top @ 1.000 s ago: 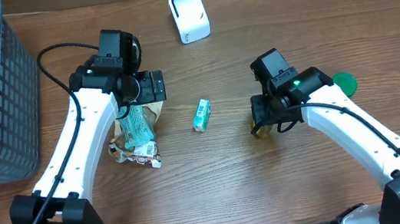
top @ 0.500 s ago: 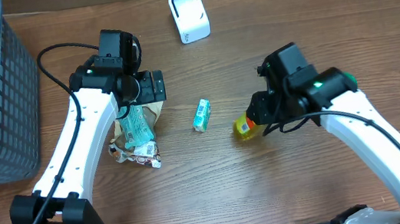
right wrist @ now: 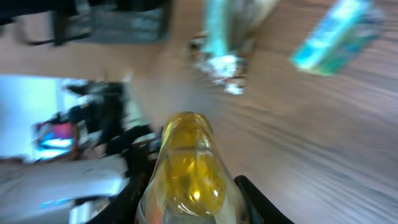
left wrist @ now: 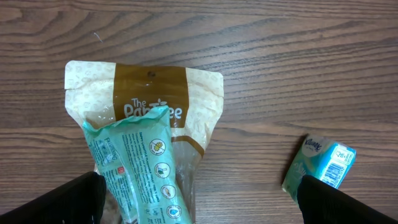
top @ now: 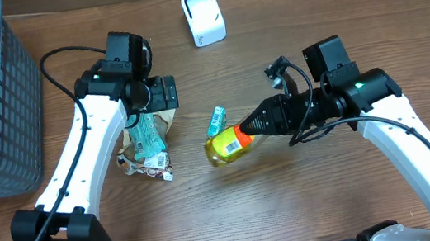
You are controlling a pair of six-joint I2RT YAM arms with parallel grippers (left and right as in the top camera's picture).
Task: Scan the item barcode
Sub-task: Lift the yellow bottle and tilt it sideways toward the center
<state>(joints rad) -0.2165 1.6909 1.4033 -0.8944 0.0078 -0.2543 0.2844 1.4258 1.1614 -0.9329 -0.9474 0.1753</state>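
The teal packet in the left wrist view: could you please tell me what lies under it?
A brown-and-cream pouch; the teal packet covers its lower left part.

Wood table (top: 293, 210), plastic basket (top: 21, 113), white scanner (top: 203, 16), tissue pk (top: 215, 119), snack pouches (top: 148, 139)

Bottle (right wrist: 186, 168): blurred, near end cut off below.
Basket (top: 24, 95): cropped at left edge.
Mint packet (left wrist: 137, 168): lower end apparently cropped.

- Overhead: high, facing straight down; takes in part of the brown wooden table (top: 235, 209).
- Left wrist: close, facing downward; shares the small teal tissue packet (left wrist: 320, 163) with overhead.
- Right wrist: very close, blurred, looking along the clear bottle of yellow liquid (right wrist: 186, 174); shared with overhead.
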